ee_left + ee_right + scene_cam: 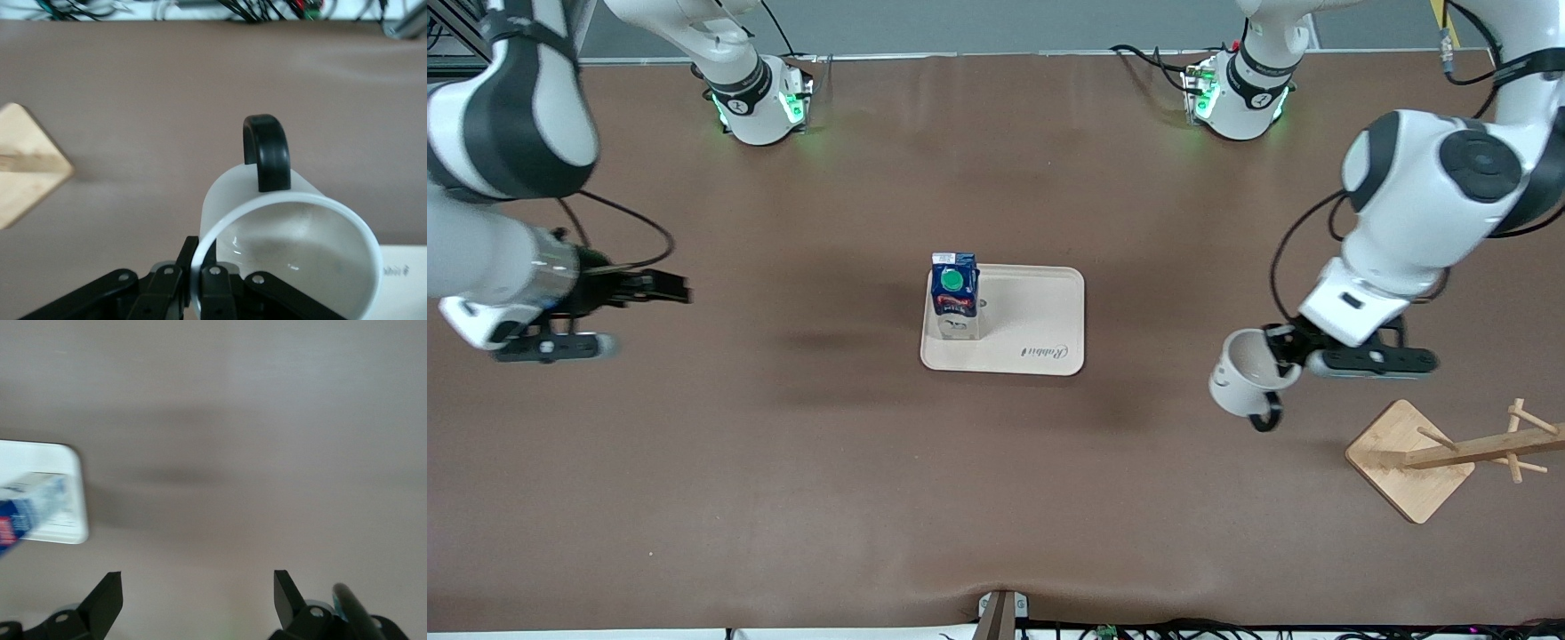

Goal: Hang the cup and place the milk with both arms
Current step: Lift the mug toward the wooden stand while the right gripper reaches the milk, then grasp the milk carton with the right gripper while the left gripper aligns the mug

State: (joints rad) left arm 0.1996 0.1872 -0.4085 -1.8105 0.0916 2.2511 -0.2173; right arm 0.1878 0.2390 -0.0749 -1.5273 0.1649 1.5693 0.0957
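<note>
Left gripper [1288, 348] is clamped on the cup [1245, 373] rim, held over the table near the wooden rack [1449, 455]; handle alignment onto a peg is probably needed next, while the milk [954, 296] is already stood on the tray [1040, 347] and the right gripper [660, 286] is moving, fingers apart.

A: Where does the front view sit?

B: High across the tabletop [783, 498], looking down toward both arm bases along the top edge.

A: And the wrist views?

B: Each looks down past its own hand, from well above the tabletop. The left shares the cup [293, 247] and rack base [27, 167] with the front view; the right shares the tray [73, 487] and milk [27, 507].
</note>
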